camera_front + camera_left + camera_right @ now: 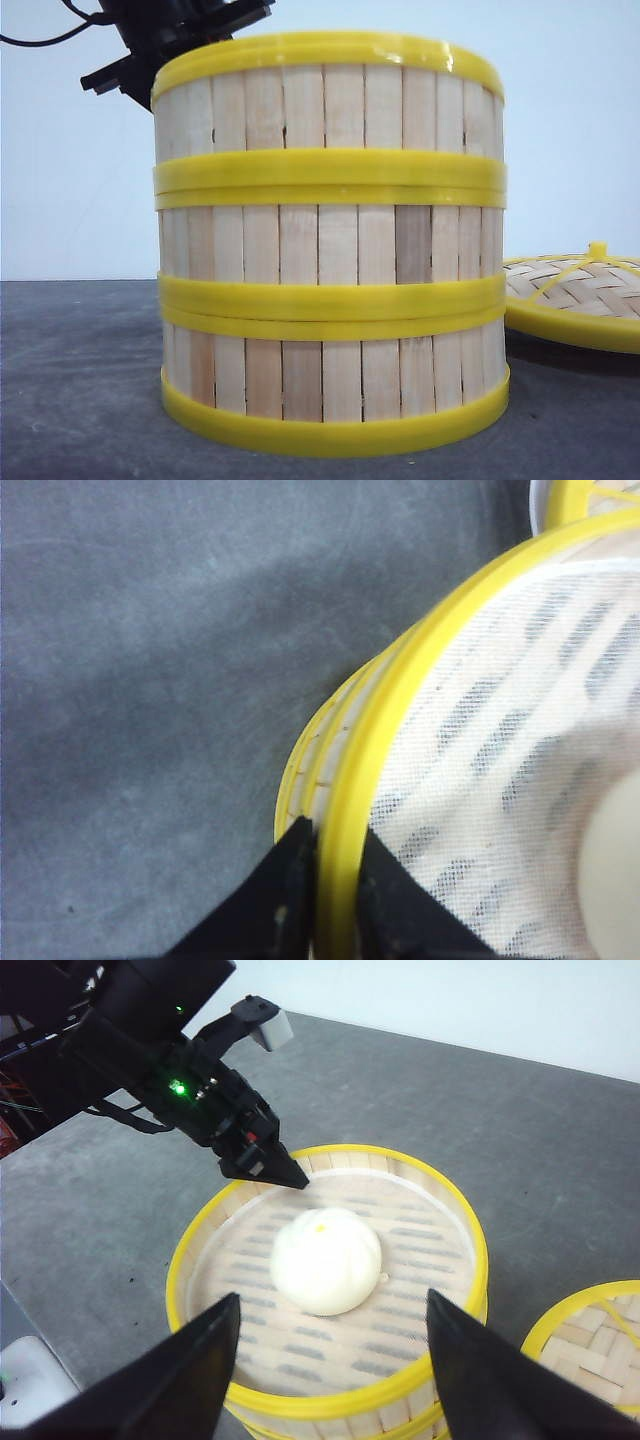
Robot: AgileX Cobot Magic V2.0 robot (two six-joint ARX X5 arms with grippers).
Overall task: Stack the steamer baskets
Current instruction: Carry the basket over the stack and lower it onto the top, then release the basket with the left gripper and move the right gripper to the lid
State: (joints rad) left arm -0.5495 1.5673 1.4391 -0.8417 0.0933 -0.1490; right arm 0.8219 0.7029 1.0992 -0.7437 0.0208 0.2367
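Observation:
Three steamer baskets stand stacked in a column: top [330, 105], middle [330, 245] and bottom [330, 375]. A white bun [325, 1260] lies on the cloth-lined floor of the top basket [440, 1200]. My left gripper [335, 860] is shut on that basket's yellow top ring [420, 670], one finger outside the wall and one inside. From the right wrist it shows at the far rim [285, 1175]. My right gripper [333, 1360] hangs open above the near rim, touching nothing.
The domed woven lid [580, 295] with yellow rim lies on the dark grey table [80, 380] just right of the stack, also in the right wrist view [590, 1345]. The left arm [160, 40] reaches over from behind the stack.

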